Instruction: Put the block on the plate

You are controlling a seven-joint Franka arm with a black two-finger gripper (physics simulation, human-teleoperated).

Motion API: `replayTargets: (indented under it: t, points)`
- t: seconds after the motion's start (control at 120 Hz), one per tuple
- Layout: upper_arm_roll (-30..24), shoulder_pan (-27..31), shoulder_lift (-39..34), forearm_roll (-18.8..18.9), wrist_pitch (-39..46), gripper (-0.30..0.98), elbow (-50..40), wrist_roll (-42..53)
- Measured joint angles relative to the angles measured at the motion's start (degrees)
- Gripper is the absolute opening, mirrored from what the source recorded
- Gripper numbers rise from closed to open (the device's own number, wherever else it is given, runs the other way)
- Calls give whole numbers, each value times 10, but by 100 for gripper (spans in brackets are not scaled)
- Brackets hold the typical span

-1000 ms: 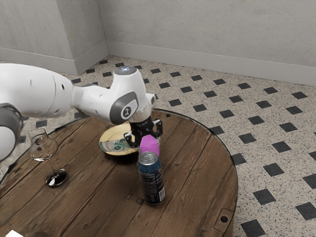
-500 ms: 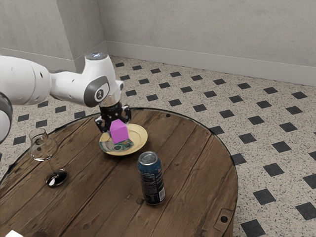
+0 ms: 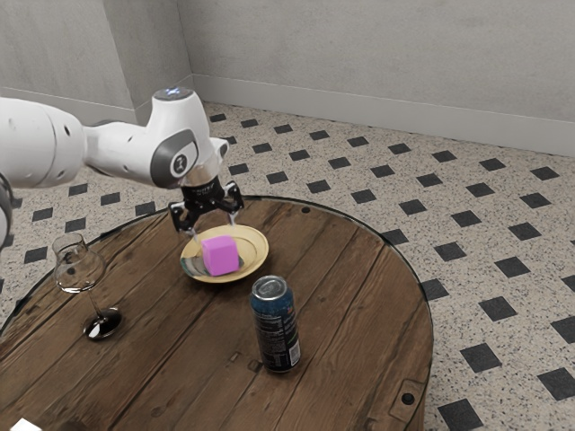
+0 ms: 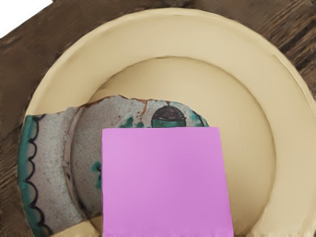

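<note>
Where the black two-finger gripper (image 3: 214, 232) hangs in the upper left of the exterior view, its fingers are spread wide, with nothing held between them. Just below, the block (image 3: 221, 256) rests on the plate (image 3: 255, 245), a plain violet-pink cube with flat faces and crisp edges. The plate is cream-yellow (one patch is crackled grey-white, with green touches and a dark scalloped line). Around the arm's (image 3: 135, 151) wrist joint is a dark grey cover with a small round emblem. Near the middle of the exterior view, an upright dark blue drinks can (image 3: 276, 325) carries pale printing and a white label patch, too small to read. At the lower left are a stemmed glass (image 3: 79, 272) and a white corner of something (image 3: 25, 425). All stand on a round table (image 3: 359, 332) of brown planks, above a speckled floor (image 3: 341, 184) with black diamonds; grey walls (image 3: 359, 54) rise behind.
</note>
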Motion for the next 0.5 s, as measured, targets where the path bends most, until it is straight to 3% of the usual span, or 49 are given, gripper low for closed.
replayTargets:
  t: [0.2,0.5]
  points:
    - [1,-3,-29,-5,-32,65,1,33]
    - [1,-21,-137,13,-115,68,-5,204]
